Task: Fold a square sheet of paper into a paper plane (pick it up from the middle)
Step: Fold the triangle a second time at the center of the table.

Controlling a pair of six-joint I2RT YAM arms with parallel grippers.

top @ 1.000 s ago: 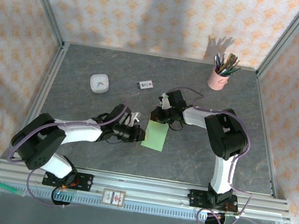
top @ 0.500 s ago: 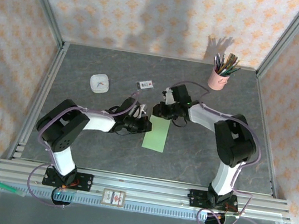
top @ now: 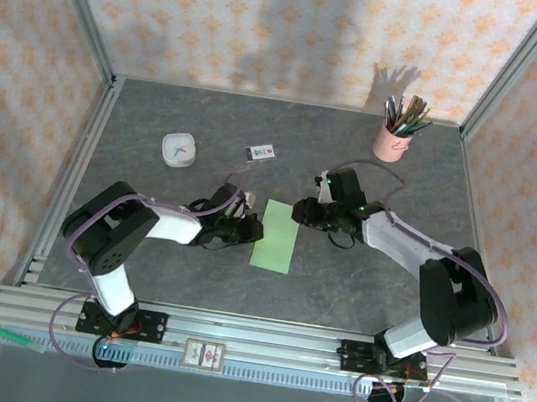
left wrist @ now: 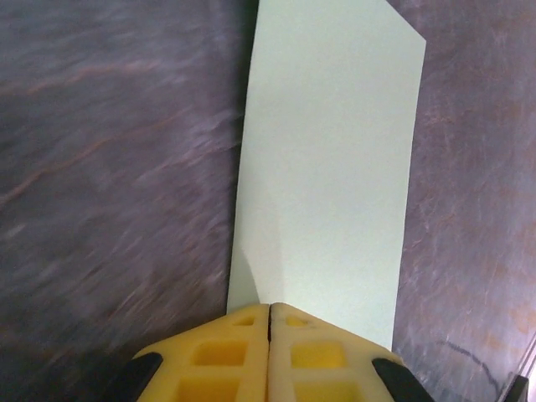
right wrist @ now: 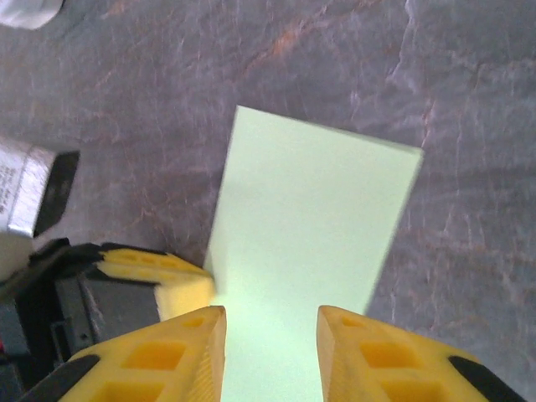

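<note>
Thinness is what matters most in handling the sheet of paper (top: 276, 236); pale green and plain, it lies flat on the worktop (top: 378, 278) near the middle, between the two arms, and shows as a long narrow rectangle rather than a square, so I judge it already doubled over once; it is surely featherlight and limp, likely to slide on the smooth grey surface at a nudge, to sag if lifted by one corner, and to keep any crease or dent pressed into it; it will not break, but a stray pinch would mar the folds to come. The left end effector (top: 247, 228) is closed, its yellow fingertips pressed together at the sheet's left long edge; whether a sliver of paper is nipped between them I cannot tell. The right end effector (right wrist: 270, 322) hangs over the far end of the sheet with its jaws moderately apart and nothing between them; the green surface shows through the gap. Lying flat, the sheet offers little to grip from above; the better hold, I judge, is a light pinch at an edge or raised fold near mid-length while the other arm pins the sheet, with pressure kept gentle and run along the crease rather than across it.
</note>
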